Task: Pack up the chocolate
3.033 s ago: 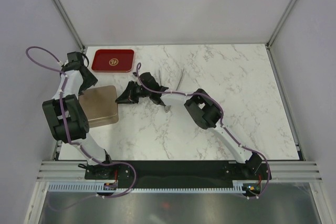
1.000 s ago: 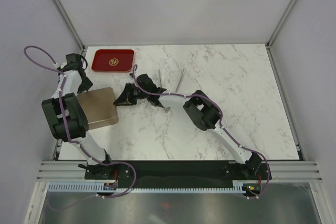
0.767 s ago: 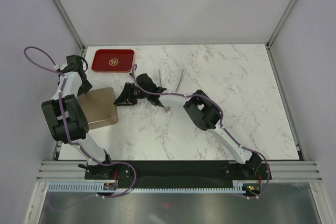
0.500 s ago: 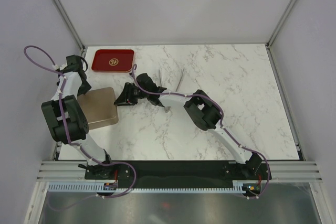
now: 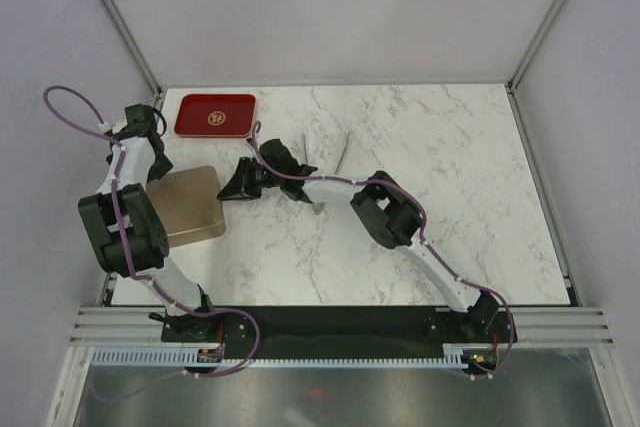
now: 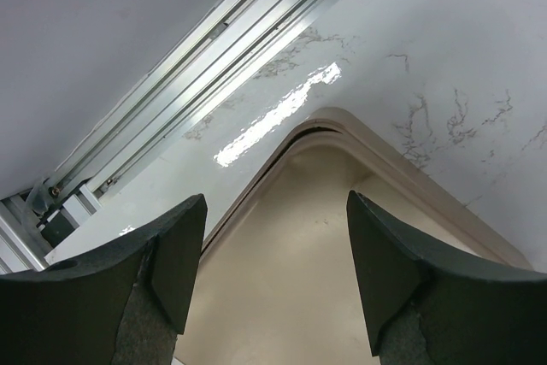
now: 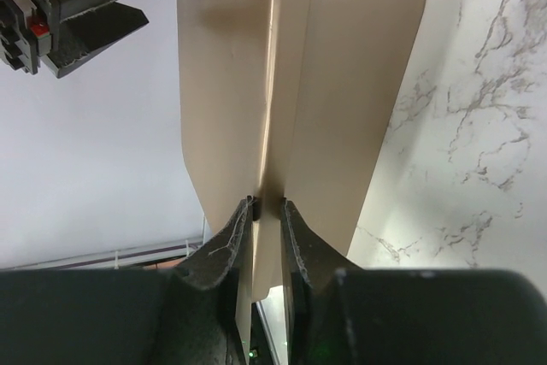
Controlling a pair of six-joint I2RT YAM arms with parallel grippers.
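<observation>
the left gripper (image 6: 273, 203) hangs just above one rounded corner of the tan box lid (image 5: 185, 209). its two black fingers (image 6: 171, 245) stand wide apart. nothing is between them, and they do not touch the lid. that corner of the lid sits right under the gap. past the fingertips there is white marble table (image 5: 450, 167) and then a metal rail at the table's edge.

the right gripper (image 7: 267, 204) is at the other side of the lid, well apart from the left gripper. its fingers (image 7: 231, 245) are close together, and they pinch the thin side wall of the lid. the wall runs straight out from between the fingertips. the lid's flat top spreads away in front of this gripper. beyond the far end of the lid, some black parts of the left arm show.

from above, the lid sits on its tan box between the two grippers. a red tray (image 5: 235, 112) with a round gold emblem (image 5: 215, 119) lies on the table just beyond the left gripper, a little to its right. it does not touch the lid.

the chocolate does not show in any view, so i cannot tell where it is.
</observation>
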